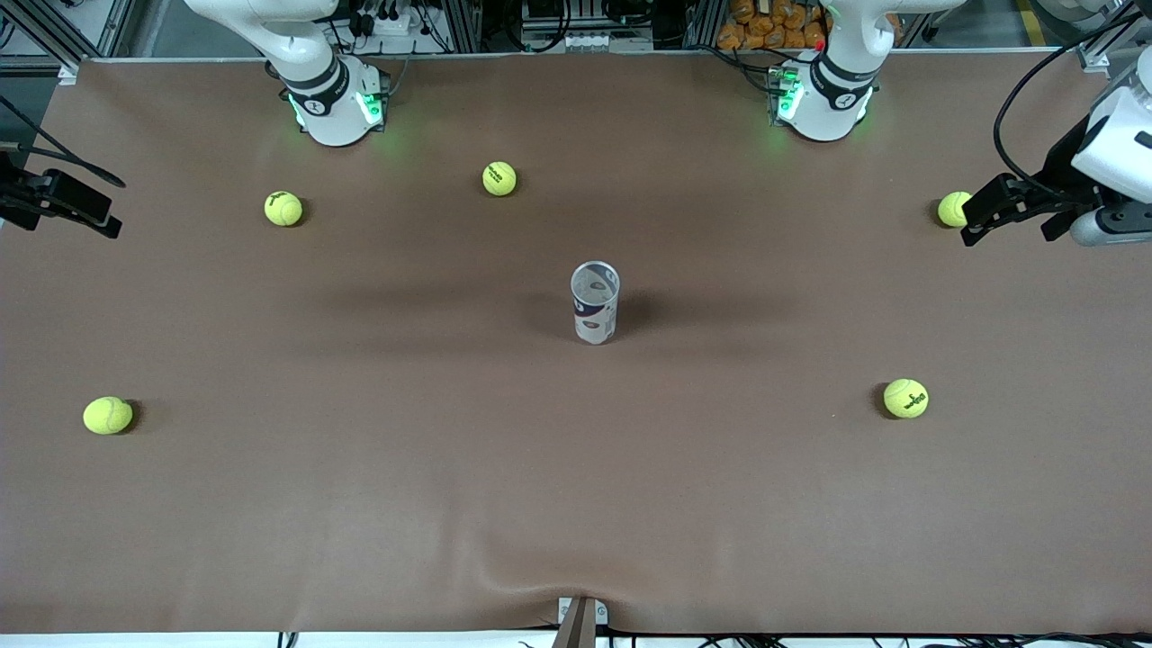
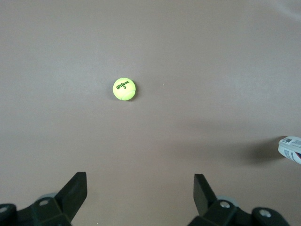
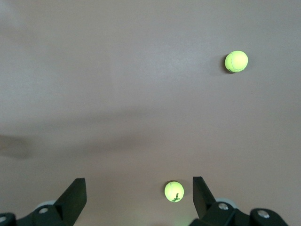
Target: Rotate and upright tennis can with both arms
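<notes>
The tennis can [image 1: 595, 301], a clear tube with a white and dark-blue label and a silvery rim, stands upright at the middle of the table with its open end up. Both grippers are far from it. My left gripper [image 1: 1003, 225] is open and empty in the air over the left arm's end of the table, beside a tennis ball [image 1: 952, 209]. Its wrist view shows spread fingers [image 2: 75, 188] and an edge of the can [image 2: 291, 149]. My right gripper [image 1: 67, 216] is open and empty over the right arm's end of the table; its fingers [image 3: 75, 190] stand wide apart.
Several yellow-green tennis balls lie scattered on the brown table: two [image 1: 283, 208] [image 1: 499, 178] toward the bases, one [image 1: 107, 415] and one [image 1: 905, 398] nearer the camera. The left wrist view shows one ball [image 2: 124, 89], the right wrist view two [image 3: 174, 191] [image 3: 236, 61].
</notes>
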